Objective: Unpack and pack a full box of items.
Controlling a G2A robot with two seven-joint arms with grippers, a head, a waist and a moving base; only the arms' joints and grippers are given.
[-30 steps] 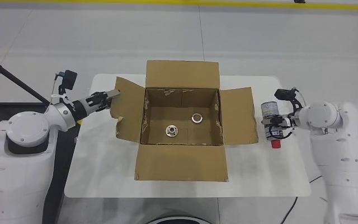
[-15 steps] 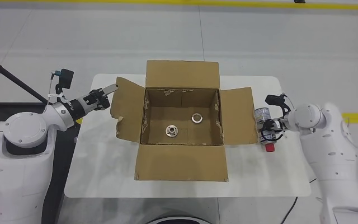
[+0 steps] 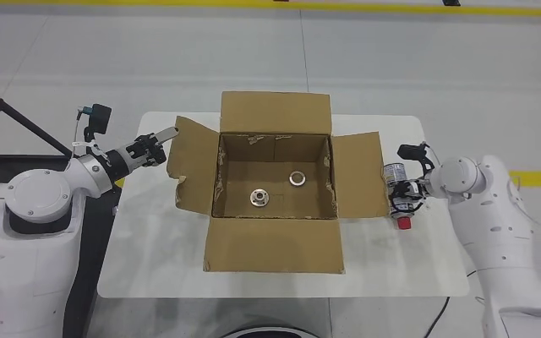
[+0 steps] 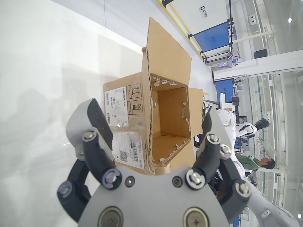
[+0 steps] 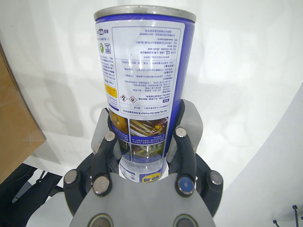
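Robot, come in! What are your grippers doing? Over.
Right gripper shut on can, beside box. Left gripper open, by the opposite flap. Flaps out, two rings inside.

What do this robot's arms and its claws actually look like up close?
Both arms, the left arm and the right arm, are smooth white rounded shells turning black near the wrist, each carrying a small black camera. The left gripper and right gripper match: a grey metal plate with screws, black link bars, and two pale grey fingers with black pads.
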